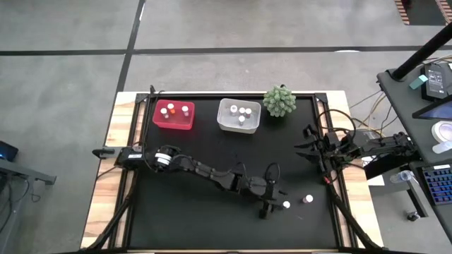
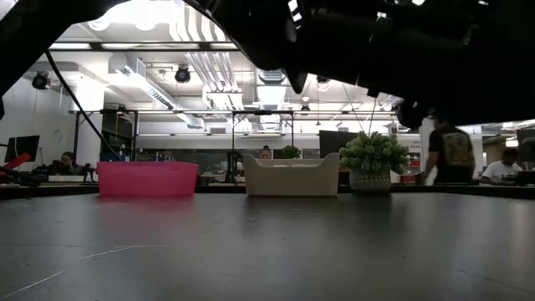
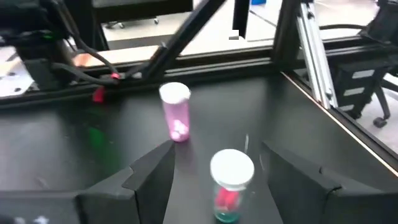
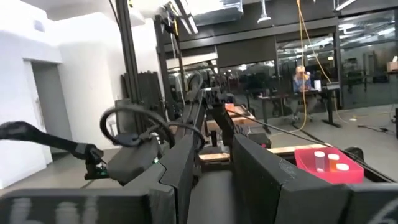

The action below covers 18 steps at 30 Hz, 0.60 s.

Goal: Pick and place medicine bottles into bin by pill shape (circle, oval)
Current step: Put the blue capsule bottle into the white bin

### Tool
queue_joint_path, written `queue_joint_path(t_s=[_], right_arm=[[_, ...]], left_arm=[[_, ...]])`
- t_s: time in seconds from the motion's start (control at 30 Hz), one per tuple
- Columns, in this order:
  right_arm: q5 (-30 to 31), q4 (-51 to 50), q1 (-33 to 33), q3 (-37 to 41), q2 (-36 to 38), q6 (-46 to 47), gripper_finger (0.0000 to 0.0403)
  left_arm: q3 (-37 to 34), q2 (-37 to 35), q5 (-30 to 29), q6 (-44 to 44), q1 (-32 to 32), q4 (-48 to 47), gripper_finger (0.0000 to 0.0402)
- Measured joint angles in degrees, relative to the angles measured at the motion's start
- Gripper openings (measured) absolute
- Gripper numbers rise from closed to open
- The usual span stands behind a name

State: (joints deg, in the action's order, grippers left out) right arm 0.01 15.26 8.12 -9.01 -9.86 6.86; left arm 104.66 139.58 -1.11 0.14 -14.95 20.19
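Two medicine bottles stand upright on the black table near its front right. My left gripper (image 3: 216, 151) is open around the nearer bottle (image 3: 231, 183), which has a white cap and red pills inside (image 1: 286, 205). Its fingers stand on either side without touching. The farther bottle (image 3: 175, 113) has a white cap and a pink body (image 1: 308, 200) and stands free beyond the fingertips. My right gripper (image 1: 311, 144) waits at the table's right edge, open and holding nothing.
A red bin (image 1: 174, 125) and a white bin (image 1: 239, 128), each with several white-capped bottles, stand at the far side. A green spiky plant (image 1: 280, 101) sits to the right of the white bin. The table's metal frame (image 3: 311, 50) runs close behind the two loose bottles.
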Motion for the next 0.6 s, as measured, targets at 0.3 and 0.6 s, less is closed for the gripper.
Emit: queue_joint_path(t_s=[0.3, 0.6], right_arm=[[0.00, 0.07, 0.00, -0.03, 0.06, 0.13, 0.0105], [0.04, 0.57, 0.00, -0.05, 0.12, -0.40, 0.0105]], left_arm=[[0.50, 3.37, -1.07, -1.68, -0.12, 6.32, 0.0221], [1.08, 5.05, 0.20, -1.29, -0.16, 6.68, 0.0221]])
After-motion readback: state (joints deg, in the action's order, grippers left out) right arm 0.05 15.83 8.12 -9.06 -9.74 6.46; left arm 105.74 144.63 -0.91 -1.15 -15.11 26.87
